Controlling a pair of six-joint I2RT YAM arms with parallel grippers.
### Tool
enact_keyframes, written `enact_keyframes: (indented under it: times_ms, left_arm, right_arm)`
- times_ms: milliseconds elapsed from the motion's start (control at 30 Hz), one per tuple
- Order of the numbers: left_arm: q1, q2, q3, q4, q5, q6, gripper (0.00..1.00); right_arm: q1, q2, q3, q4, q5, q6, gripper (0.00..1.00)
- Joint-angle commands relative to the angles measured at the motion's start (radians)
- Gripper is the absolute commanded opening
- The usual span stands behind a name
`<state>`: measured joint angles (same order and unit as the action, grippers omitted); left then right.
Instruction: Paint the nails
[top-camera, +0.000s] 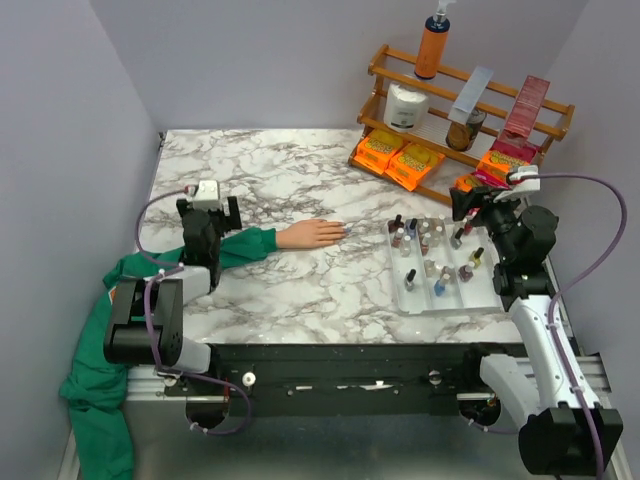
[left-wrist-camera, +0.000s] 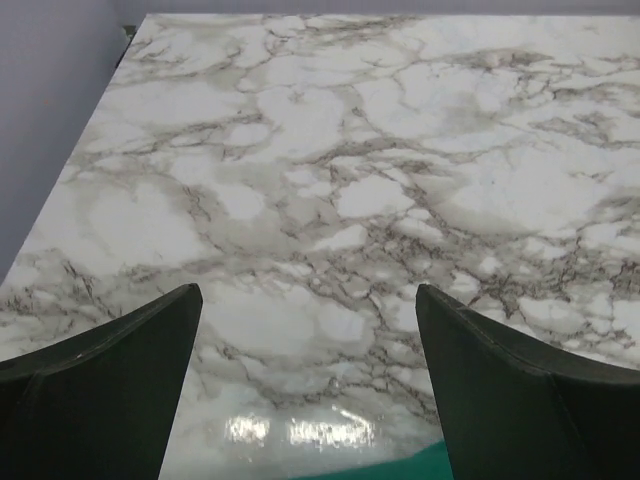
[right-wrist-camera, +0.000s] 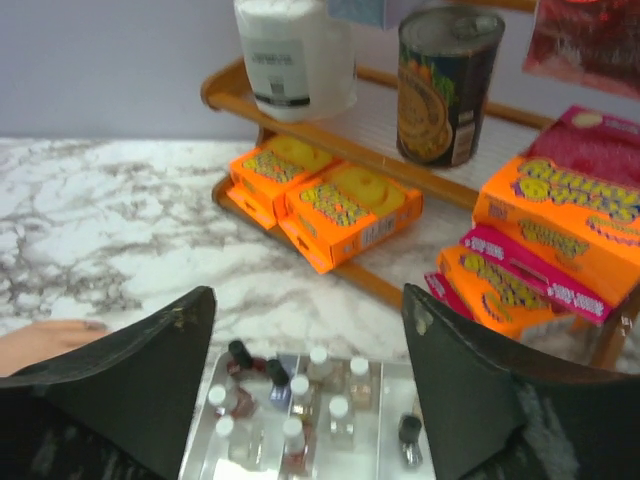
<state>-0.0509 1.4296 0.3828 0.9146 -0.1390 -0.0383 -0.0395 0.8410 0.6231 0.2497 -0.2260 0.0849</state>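
A small peach fake hand (top-camera: 312, 233) with a green sleeve (top-camera: 240, 246) lies on the marble table, fingers pointing right. Its nails (top-camera: 343, 230) are tiny and pale. The hand's edge also shows in the right wrist view (right-wrist-camera: 45, 342). My left gripper (top-camera: 207, 215) is open and empty above the sleeve; a strip of green sleeve (left-wrist-camera: 400, 468) shows between its fingers (left-wrist-camera: 110, 390). My right gripper (top-camera: 470, 205) is open and empty above the back right of a clear tray (top-camera: 485, 296) of small polish bottles (right-wrist-camera: 300, 395).
A wooden rack (top-camera: 455, 120) stands at the back right with an orange bottle (top-camera: 432, 42), a white jar (top-camera: 406, 106), a can (right-wrist-camera: 447, 85) and orange snack boxes (right-wrist-camera: 345, 205). Green cloth (top-camera: 95, 400) hangs off the table's left front edge.
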Motion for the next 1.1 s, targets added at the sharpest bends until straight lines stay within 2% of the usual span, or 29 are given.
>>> enact_keyframes:
  times_ms: [0, 67, 100, 167, 200, 300, 533, 733, 867, 1067]
  left_arm:
    - [0.042, -0.049, 0.284, -0.487, 0.223, 0.031, 0.99]
    - [0.042, -0.076, 0.362, -0.583, 0.332, 0.049, 0.99]
    - [0.042, -0.074, 0.402, -0.711, 0.358, 0.078, 0.99]
    - [0.042, -0.058, 0.514, -0.82, 0.375, 0.074, 0.99]
    - [0.042, -0.052, 0.546, -0.906, 0.387, 0.081, 0.99]
    - [0.042, -0.06, 0.617, -0.989, 0.388, 0.089, 0.98]
    - [0.042, -0.072, 0.613, -0.973, 0.357, 0.098, 0.98]
    - [0.042, -0.054, 0.622, -0.971, 0.375, 0.084, 0.98]
    - [0.042, -0.046, 0.63, -0.973, 0.34, 0.103, 0.98]
    - [0.042, -0.025, 0.656, -1.0, 0.317, 0.109, 0.98]
  right_arm:
    - [0.022, -0.071, 0.078, -0.569, 0.173, 0.113, 0.78]
    - [0.084, -0.085, 0.101, -0.66, 0.229, 0.147, 0.77]
    - [0.111, -0.086, 0.108, -0.746, 0.3, 0.154, 0.79]
    - [0.19, -0.079, 0.127, -0.812, 0.342, 0.193, 0.87]
    - [0.216, -0.068, 0.132, -0.864, 0.368, 0.213, 0.88]
    - [0.299, -0.048, 0.127, -0.959, 0.396, 0.318, 0.88]
    - [0.349, -0.046, 0.089, -1.05, 0.447, 0.453, 0.77]
    - [0.352, -0.002, 0.043, -0.995, 0.475, 0.475, 0.7]
    - [0.351, 0.007, 0.027, -0.949, 0.473, 0.463, 0.59]
    - [0.351, 0.052, 0.015, -0.905, 0.479, 0.44, 0.57]
